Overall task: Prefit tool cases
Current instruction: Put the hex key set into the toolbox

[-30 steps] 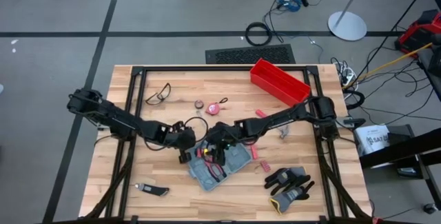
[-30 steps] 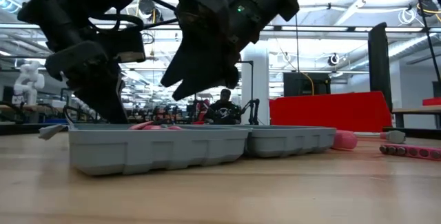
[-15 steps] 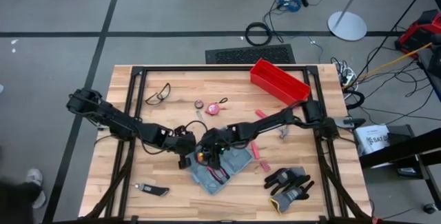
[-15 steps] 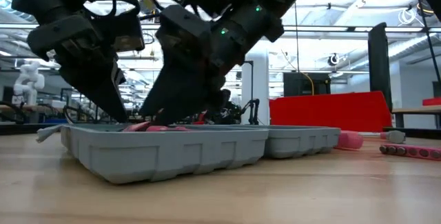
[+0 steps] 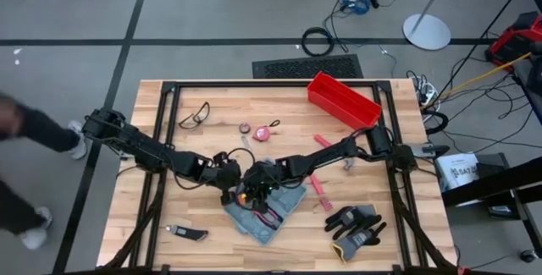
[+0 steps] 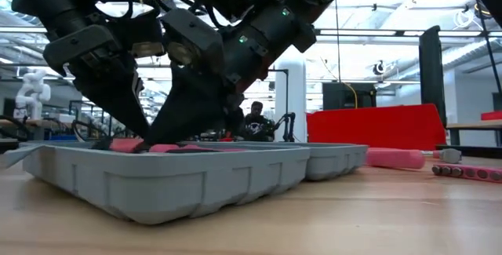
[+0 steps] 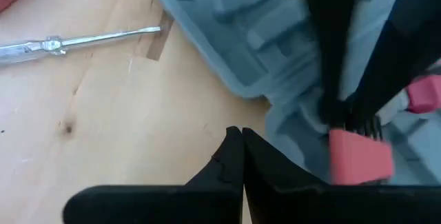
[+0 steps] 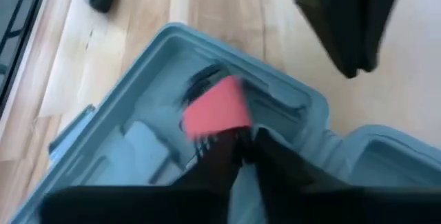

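Grey-blue tool case (image 5: pixel 264 213) lay opened near tabletop (image 5: pixel 169 140) front centre. Right tool (image 8: pixel 242 156) was lowered into case, clenched by red-handled piece (image 8: pixel 215 107); grasp uncertain. Left tool (image 7: pixel 237 156) was kept clenched beside case edge.

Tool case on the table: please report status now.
Left gripper shut, beside open grey-blue plastic tool case. Right gripper down inside case, at pink-handled tool. Nothing blocking.

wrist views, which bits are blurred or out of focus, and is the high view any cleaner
Left wrist view: the end effector and wood look sharp, the other gripper and the red piece smeared. Right wrist view: soft throughout, the red piece streaked. High view: the table is crisp, only a person at the picture's left edge is blurred.
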`<action>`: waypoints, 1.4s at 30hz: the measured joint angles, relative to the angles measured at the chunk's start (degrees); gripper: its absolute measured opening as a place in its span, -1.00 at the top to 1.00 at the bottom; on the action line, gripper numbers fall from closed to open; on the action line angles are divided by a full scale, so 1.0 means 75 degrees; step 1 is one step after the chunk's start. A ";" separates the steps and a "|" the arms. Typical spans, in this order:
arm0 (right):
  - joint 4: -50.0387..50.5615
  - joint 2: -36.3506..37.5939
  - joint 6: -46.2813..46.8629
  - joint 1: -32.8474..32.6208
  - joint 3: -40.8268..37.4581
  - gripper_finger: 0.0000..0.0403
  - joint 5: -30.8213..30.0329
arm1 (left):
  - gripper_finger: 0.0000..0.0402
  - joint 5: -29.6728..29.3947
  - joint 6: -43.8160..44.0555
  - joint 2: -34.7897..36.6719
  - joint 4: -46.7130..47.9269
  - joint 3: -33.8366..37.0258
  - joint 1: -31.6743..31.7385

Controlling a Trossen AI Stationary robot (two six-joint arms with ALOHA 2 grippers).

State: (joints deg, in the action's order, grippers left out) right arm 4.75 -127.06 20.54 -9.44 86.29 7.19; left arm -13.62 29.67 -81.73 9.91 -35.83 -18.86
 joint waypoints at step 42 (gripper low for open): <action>0.2664 -0.0111 -0.0184 -0.0334 0.1694 0.03 -0.0410 | 0.99 0.2099 0.2051 0.0201 0.0493 -0.0490 -0.1698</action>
State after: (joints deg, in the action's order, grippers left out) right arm 24.72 -127.89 19.16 -11.94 99.00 4.11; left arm 2.12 45.06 -80.23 13.61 -39.51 -31.60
